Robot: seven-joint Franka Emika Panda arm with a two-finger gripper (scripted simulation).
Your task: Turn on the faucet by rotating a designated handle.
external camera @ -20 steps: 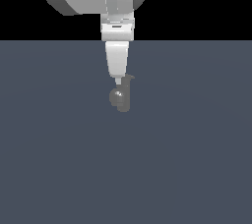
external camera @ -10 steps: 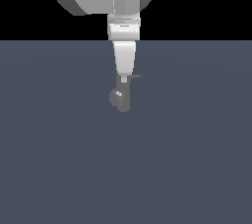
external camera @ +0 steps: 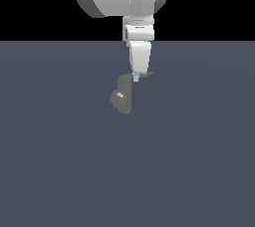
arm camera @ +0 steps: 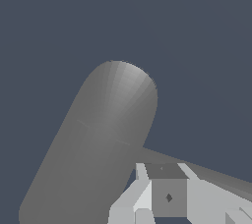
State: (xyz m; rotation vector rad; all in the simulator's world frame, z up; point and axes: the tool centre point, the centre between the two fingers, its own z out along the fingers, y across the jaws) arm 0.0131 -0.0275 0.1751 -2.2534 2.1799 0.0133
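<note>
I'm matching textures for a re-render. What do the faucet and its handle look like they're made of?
The faucet looks like dull grey metal with a satin finish; one small highlight sits on its round bulge. The handle is a thin flat lever in the same matte grey, probably metal too, though a render cannot confirm it.

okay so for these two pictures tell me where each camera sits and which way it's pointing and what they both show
Exterior view: off the arm, raised above the faucet, looking somewhat down at the faucet on the grey floor; the arm's white lower links and the tool hang down from above, at the handle.
Wrist view: on the wrist, looking down along the tool at the faucet's post from close by; only the tool's pale tips show.
Shared: the faucet, the handle and the tool's tips.
</note>
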